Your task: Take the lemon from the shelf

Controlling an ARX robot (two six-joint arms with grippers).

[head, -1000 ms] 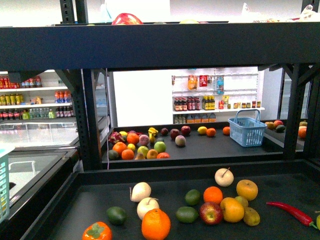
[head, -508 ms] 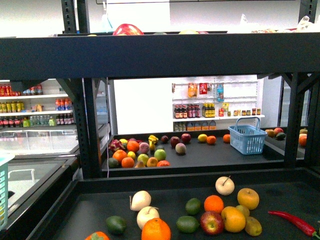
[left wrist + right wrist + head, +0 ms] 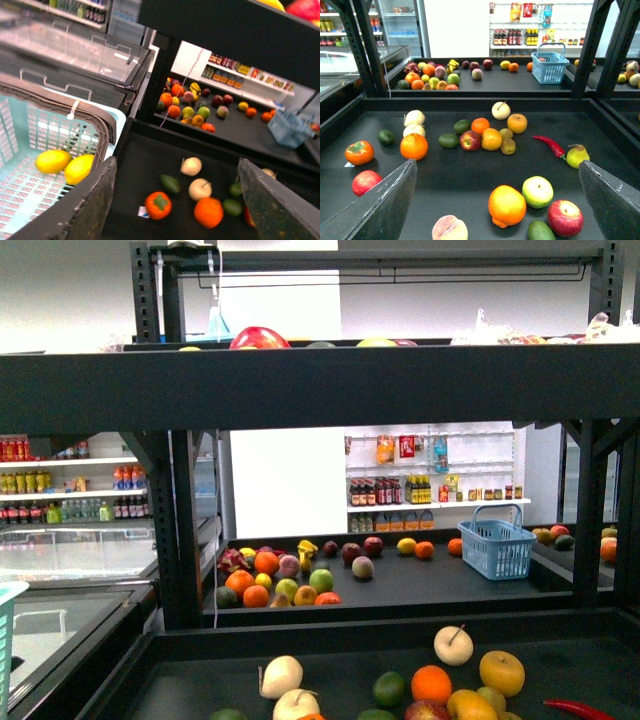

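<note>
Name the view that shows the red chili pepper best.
Right wrist view: the whole red chili pepper lies in plain sight on the tray beside a pear. The front view cuts it off at the frame's edge; the left wrist view misses it.

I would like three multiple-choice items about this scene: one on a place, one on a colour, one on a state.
1. The two yellow fruits lie
A. in the pale blue basket
B. on a glass lid
C. on the top rack

2. The long pepper on the shelf is
A. green
B. red
C. yellow

3. The right gripper is
A. shut on an orange
B. open and holding nothing
C. shut on an apple

Key: 1 A, the left wrist view shows both on the mesh floor of the basket. 2 B, it is bright red with a green stalk. 3 B, its fingers stand wide apart with only the tray between them.
</note>
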